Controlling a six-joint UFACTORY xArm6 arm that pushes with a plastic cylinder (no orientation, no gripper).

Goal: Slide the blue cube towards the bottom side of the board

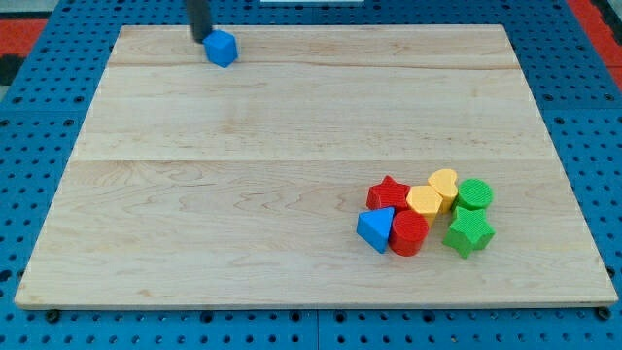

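- The wooden board (292,126) lies on a blue perforated table (39,107); no container shows, and no label or writing can be read.
- The blue cube (222,47) sits near the board's top edge, toward the top-left corner.
- My tip (199,38) stands just beside the cube, on its upper-left side, at the board's top edge; whether they touch cannot be told. It is a bare rod that grasps nothing.
- Well apart from the cube, a cluster of blocks lies near the board's bottom-right corner:
- a red star (388,192) at the cluster's left top;
- a blue triangular block (376,229) below it;
- a red cylinder (409,233) touching the blue one;
- a yellow hexagonal block (424,201) and a yellow heart (443,185);
- a green cylinder (474,194) above a green star (469,233) at the cluster's right.
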